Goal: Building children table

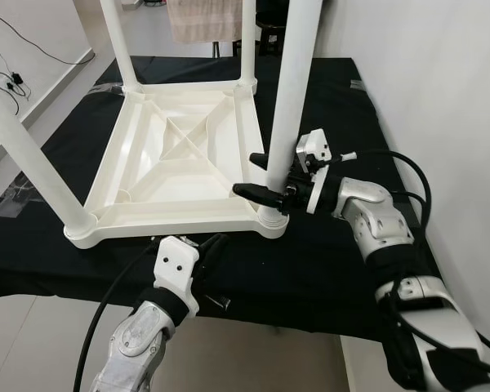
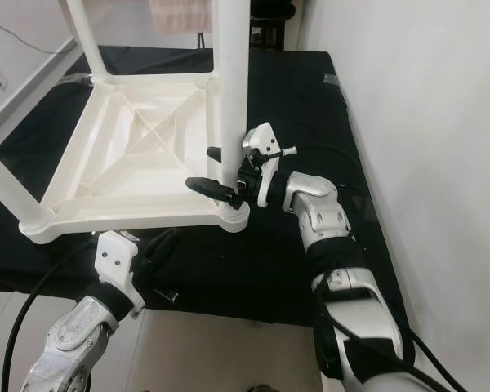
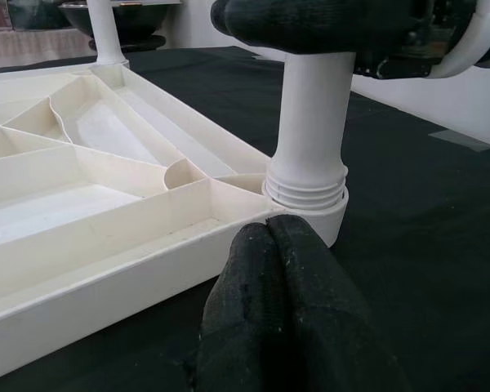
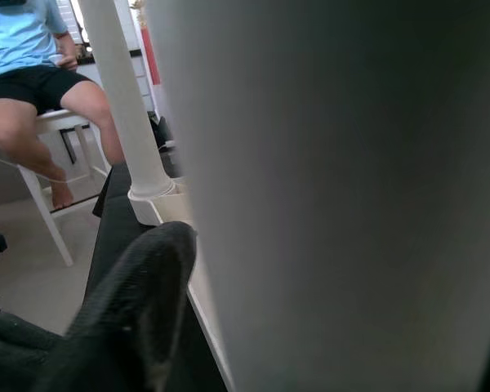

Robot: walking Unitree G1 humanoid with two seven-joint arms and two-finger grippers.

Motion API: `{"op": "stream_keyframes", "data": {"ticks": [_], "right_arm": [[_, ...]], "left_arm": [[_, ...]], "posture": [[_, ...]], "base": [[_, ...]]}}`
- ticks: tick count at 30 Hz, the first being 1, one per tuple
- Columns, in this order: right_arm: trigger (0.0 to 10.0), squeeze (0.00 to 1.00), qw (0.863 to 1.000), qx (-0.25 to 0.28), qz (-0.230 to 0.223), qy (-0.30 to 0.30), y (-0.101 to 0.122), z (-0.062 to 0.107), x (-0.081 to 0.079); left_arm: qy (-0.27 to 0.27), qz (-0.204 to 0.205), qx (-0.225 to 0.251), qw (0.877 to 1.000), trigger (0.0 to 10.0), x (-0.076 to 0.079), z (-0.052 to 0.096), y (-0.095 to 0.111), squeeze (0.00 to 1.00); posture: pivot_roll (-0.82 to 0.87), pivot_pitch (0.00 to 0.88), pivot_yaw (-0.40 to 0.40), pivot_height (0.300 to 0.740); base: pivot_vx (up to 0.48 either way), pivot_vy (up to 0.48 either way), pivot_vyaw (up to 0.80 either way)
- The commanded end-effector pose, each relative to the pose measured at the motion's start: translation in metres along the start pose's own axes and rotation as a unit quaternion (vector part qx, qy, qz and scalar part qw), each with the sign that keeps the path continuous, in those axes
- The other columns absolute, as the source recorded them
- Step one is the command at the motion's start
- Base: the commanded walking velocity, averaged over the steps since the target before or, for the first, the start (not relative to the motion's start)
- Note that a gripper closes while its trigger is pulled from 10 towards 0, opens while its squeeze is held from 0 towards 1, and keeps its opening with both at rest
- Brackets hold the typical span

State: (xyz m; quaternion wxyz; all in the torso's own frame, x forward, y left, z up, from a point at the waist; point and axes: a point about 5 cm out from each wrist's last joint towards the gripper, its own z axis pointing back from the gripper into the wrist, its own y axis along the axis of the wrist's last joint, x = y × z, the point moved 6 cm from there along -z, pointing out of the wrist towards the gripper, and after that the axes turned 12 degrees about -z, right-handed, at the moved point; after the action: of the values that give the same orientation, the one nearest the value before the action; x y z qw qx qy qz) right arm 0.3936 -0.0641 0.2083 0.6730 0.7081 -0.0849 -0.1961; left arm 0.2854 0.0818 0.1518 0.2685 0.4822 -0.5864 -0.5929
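Gripping the near-corner table leg, right claw clamps it; left claw pinched empty beside it

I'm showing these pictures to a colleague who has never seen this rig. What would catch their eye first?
Probably the upturned white table top on the black-covered surface, its legs pointing up. Next, the right gripper closed around the near right leg just above its threaded socket. The left gripper rests with fingers together by the table's near edge.

Head eyes look down; wrist views close on table leg.
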Motion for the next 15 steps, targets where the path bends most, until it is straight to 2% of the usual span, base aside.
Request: {"op": "stream_keyframes", "data": {"ticks": [1,9,11,12,13,14,15], "right_arm": [[0.0,0.00,1.000,0.001,-0.002,0.017,-0.003,-0.006,-0.005],[0.0,0.00,1.000,0.003,0.010,-0.015,-0.006,-0.001,0.004],[0.0,0.00,0.994,0.004,0.019,-0.108,-0.012,0.009,0.023],[0.0,0.00,0.986,0.010,0.012,-0.163,-0.017,0.014,0.033],[0.0,0.00,0.986,0.010,0.012,-0.163,-0.017,0.014,0.033],[0.0,0.00,0.978,0.013,0.003,-0.208,-0.022,0.019,0.039],[0.0,0.00,0.929,0.010,0.001,-0.371,-0.045,0.039,0.056]], "left_arm": [[0.001,0.000,-0.004,1.000,10.0,0.001,0.001,-0.003,0.00],[0.002,0.002,-0.003,1.000,10.0,0.001,0.001,-0.002,0.00],[0.004,0.003,-0.002,1.000,10.0,0.000,0.001,-0.002,0.00],[0.004,0.003,-0.002,1.000,10.0,0.000,0.001,-0.002,0.00],[0.004,0.003,-0.002,1.000,10.0,0.000,0.001,-0.002,0.00],[0.004,0.003,-0.002,1.000,10.0,-0.001,0.001,-0.001,0.00],[0.004,0.003,-0.002,1.000,10.0,-0.001,0.002,-0.001,0.00]], "posture": [[0.11,0.092,-0.036,0.740],[0.10,0.102,-0.039,0.740],[0.09,0.112,-0.038,0.740],[0.08,0.114,-0.038,0.740],[0.08,0.114,-0.038,0.740],[0.08,0.114,-0.038,0.740],[0.09,0.118,-0.040,0.740]], "base": [[0.000,0.000,0.00],[0.000,0.000,0.00],[0.000,0.000,0.00],[0.000,0.000,0.00],[0.000,0.000,0.00],[0.000,0.000,0.00],[0.000,0.000,0.00]]}}
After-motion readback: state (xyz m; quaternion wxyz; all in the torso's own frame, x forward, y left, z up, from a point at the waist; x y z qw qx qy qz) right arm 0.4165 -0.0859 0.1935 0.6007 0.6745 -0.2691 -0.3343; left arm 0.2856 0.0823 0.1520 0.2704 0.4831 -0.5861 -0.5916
